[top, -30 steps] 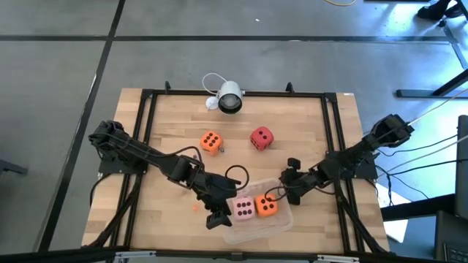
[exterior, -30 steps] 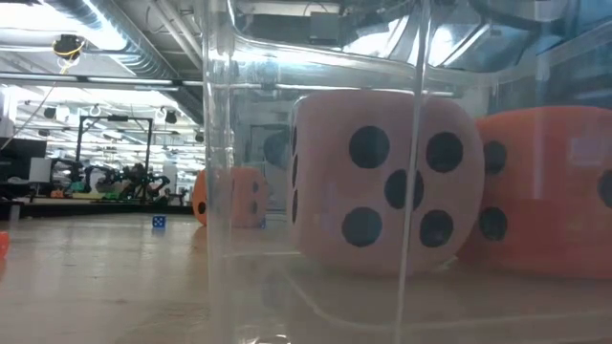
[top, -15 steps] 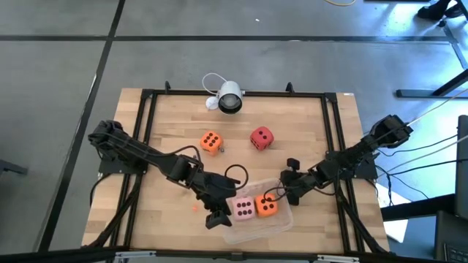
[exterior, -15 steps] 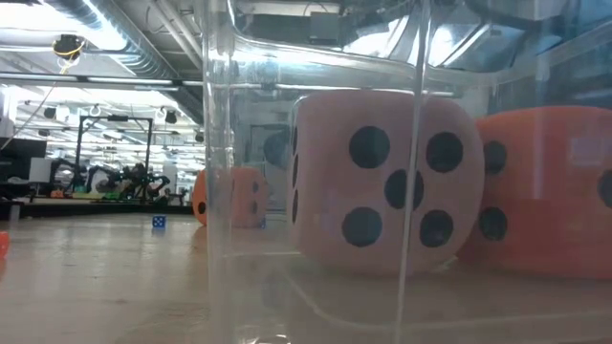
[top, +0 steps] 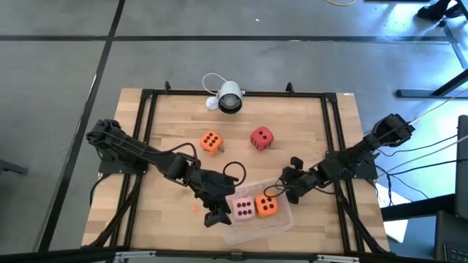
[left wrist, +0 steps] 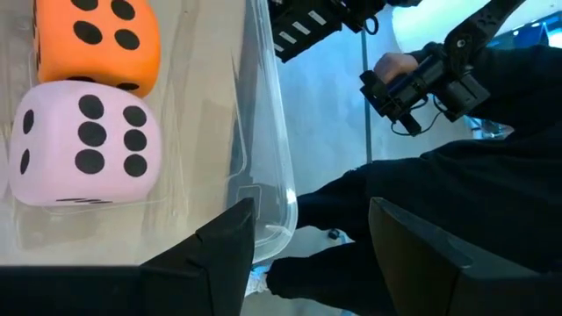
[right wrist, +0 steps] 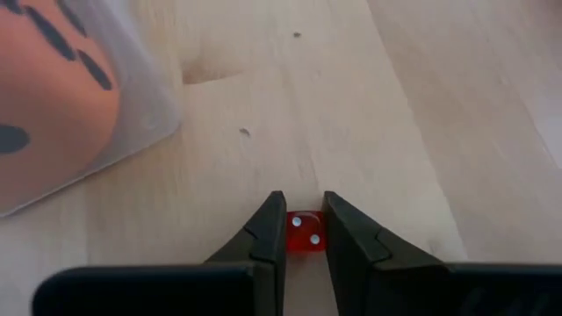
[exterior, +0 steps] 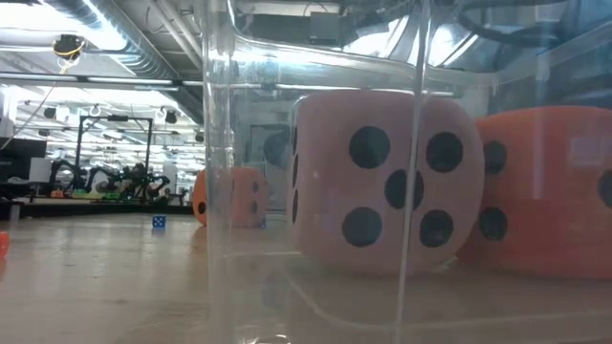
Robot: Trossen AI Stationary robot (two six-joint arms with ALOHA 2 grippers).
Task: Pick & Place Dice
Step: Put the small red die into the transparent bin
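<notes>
Two of the four dice already sit inside the clear tub (top: 257,218) at the lower middle of the high view: the pale pink die (top: 243,208) and, touching it on its right, an orange die (top: 266,207). Two are left out on the wood, nearer the frame's centre: the second orange die (top: 210,142) and the red die (top: 261,138) to its right, well apart from the tub. By that count the job looks about half done. The left gripper (top: 217,210) sits just left of the tub, its fingers (left wrist: 219,259) spread apart well above the table and empty. The right gripper (top: 283,191) sits at the tub's upper right corner; in its wrist view its fingers are closed on a tiny red cube (right wrist: 305,233) with pale pips, far smaller than the soft dice, resting on the table. The table (top: 175,117) is pale wood inside a black frame, with a white camera (top: 229,96) at its upper edge. Around it lies grey floor, and the low view shows a bright workshop hall beyond.
</notes>
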